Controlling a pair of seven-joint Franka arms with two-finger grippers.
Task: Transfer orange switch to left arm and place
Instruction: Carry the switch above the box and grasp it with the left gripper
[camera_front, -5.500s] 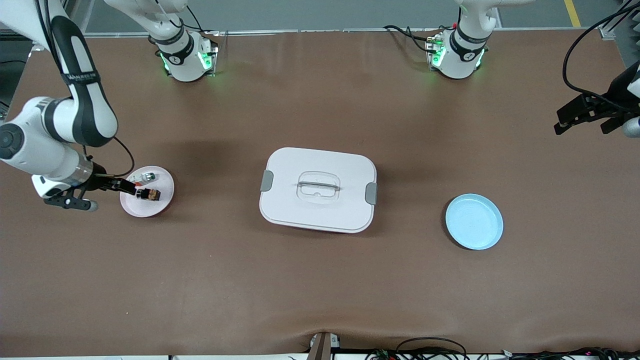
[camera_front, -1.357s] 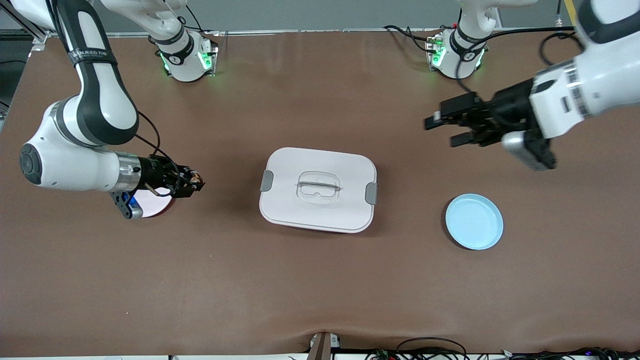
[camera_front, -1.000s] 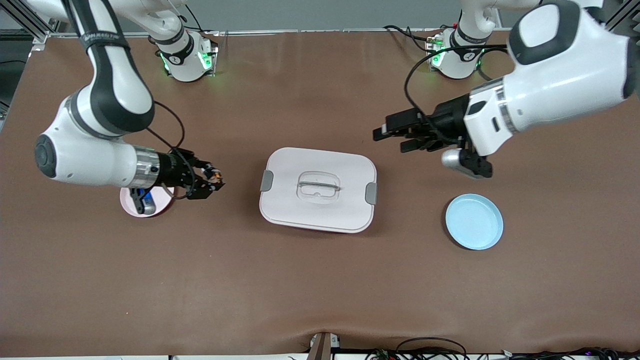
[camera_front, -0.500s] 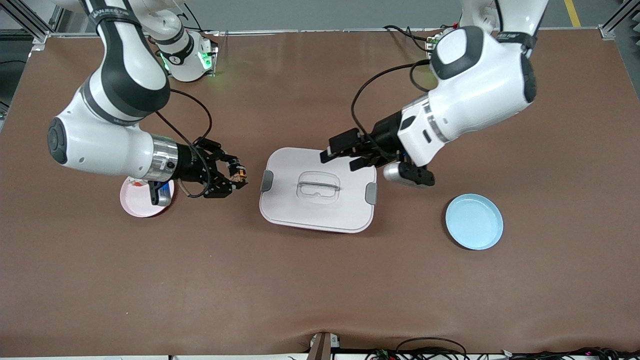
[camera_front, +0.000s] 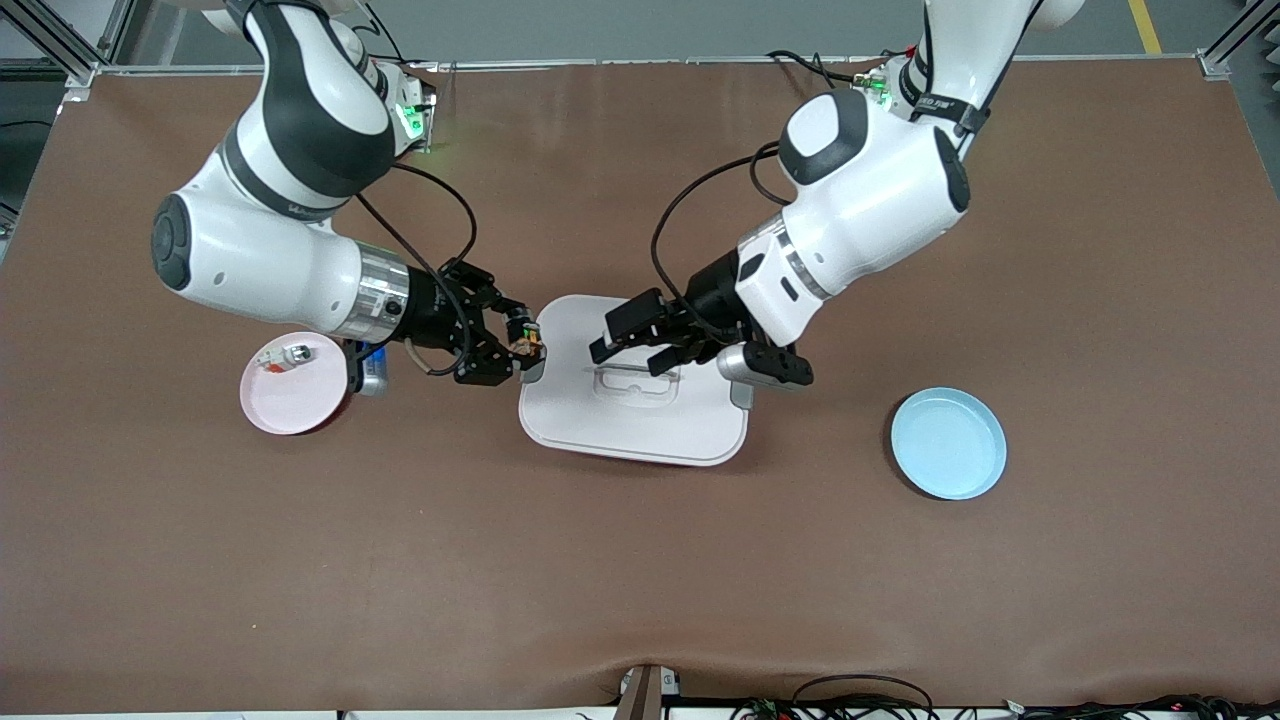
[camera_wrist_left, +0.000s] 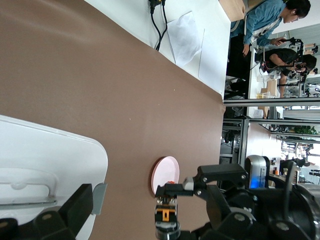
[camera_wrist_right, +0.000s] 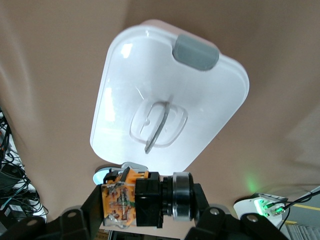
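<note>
The orange switch (camera_front: 527, 345) is a small black cylinder with an orange part. My right gripper (camera_front: 518, 348) is shut on it and holds it in the air over the edge of the box (camera_front: 640, 420) toward the right arm's end. The right wrist view shows the switch (camera_wrist_right: 137, 200) clamped between the fingers, above the white box (camera_wrist_right: 170, 100). My left gripper (camera_front: 627, 340) is open over the box lid, pointing at the switch, a short gap away. The left wrist view shows the held switch (camera_wrist_left: 166, 216) ahead, and one of my left fingertips (camera_wrist_left: 80, 205).
A pink plate (camera_front: 290, 395) lies toward the right arm's end with a small white-and-silver part (camera_front: 285, 355) on it. A light blue plate (camera_front: 948, 443) lies toward the left arm's end. The box has grey side latches (camera_front: 740, 390).
The right gripper has carried the switch from over the pink plate to the box's edge. The left arm has swung in from the table's end, its open gripper now over the lid.
</note>
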